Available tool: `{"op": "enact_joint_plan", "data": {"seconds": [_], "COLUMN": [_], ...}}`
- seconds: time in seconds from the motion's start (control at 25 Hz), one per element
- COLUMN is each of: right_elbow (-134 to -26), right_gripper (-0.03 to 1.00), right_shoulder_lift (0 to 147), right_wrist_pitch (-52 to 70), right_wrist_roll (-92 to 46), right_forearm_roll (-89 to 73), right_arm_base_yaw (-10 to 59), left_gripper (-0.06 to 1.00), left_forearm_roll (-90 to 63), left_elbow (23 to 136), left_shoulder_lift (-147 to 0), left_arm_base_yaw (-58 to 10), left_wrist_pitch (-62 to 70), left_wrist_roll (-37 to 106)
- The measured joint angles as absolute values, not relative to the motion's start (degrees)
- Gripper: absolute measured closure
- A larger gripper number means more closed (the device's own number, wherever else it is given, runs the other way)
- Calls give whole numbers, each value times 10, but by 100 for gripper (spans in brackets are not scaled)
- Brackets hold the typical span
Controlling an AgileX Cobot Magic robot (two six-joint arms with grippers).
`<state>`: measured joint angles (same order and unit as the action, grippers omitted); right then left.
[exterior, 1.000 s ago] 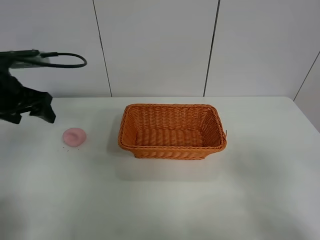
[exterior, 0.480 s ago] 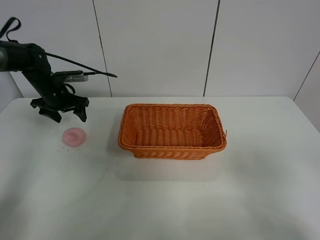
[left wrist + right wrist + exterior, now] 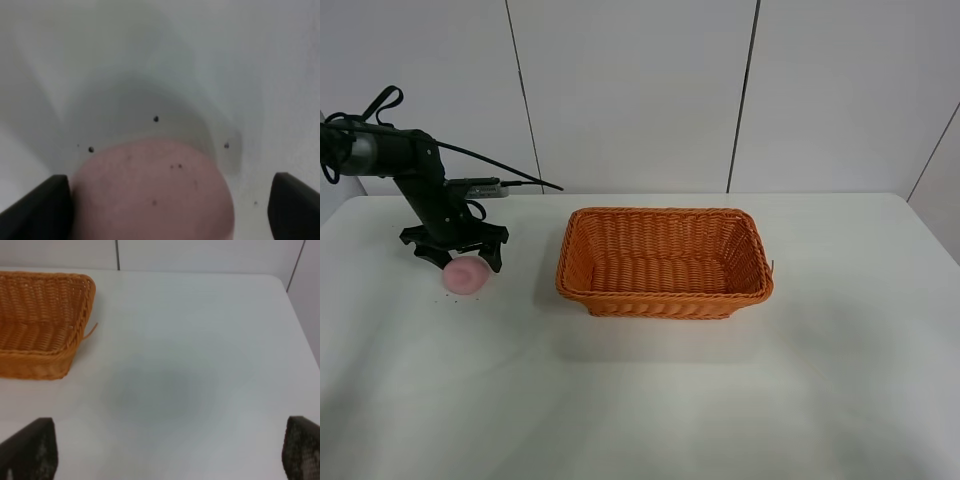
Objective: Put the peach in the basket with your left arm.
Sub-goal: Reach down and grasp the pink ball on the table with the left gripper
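Note:
The pale-pink peach [image 3: 466,278] lies on the white table, left of the orange wicker basket [image 3: 665,262]. My left gripper [image 3: 458,255] is open and low over the peach, its black claws spread to either side of the fruit's far edge. In the left wrist view the peach [image 3: 152,195] fills the space between the two fingertips [image 3: 50,207], with no contact that I can tell. The basket is empty. My right gripper [image 3: 167,452] is open and empty above bare table, with the basket's corner [image 3: 40,315] beside it; it does not show in the exterior view.
The white table [image 3: 650,400] runs back to a panelled wall. Small dark specks [image 3: 155,118] dot the table around the peach. Black cables [image 3: 510,183] trail from the left arm toward the basket's far left side.
My left arm has swung in from the far left edge, moved right and come down over the peach. The peach and basket have not moved.

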<state>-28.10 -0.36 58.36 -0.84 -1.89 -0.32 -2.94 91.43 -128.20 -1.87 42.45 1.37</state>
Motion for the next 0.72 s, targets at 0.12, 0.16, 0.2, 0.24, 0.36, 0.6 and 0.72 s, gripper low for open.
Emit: {"op": "enact_joint_plan", "data": {"seconds": [0.12,0.16,0.2,0.24,0.36,0.6,0.72], "right_elbow": [-281,-281,-281,-281,-281,-281,-281], "right_gripper": [27,27,27,27,27,27,27], "right_shoulder_lift": [-4,-4,-4,-4,-4,-4,-4], "right_wrist_pitch": [584,584,584,584,584,584,584], "right_wrist_roll": [-8,-8,-8,-8,-8,-8,-8], "right_forearm_roll": [-19,-19,-19,-19,-19,-19,-19], "right_arm_base_yaw": [-3,-3,-3,-3,-3,-3,-3], "left_gripper": [13,13,13,13,18,69,86], "left_forearm_roll": [-27,-22,-15,-9,0,0,0], "left_elbow": [914,914,914,914,914,915,916], "left_shoulder_lift": [-1282,-1282,-1282,-1282,-1282,-1281,-1266], "left_arm_base_yaw": [-19,-19,-19,-19,-19,-19,-19], "left_wrist_pitch": [437,443,451,460,471,483,492], "left_wrist_roll": [14,14,14,13,7,0,0]}}
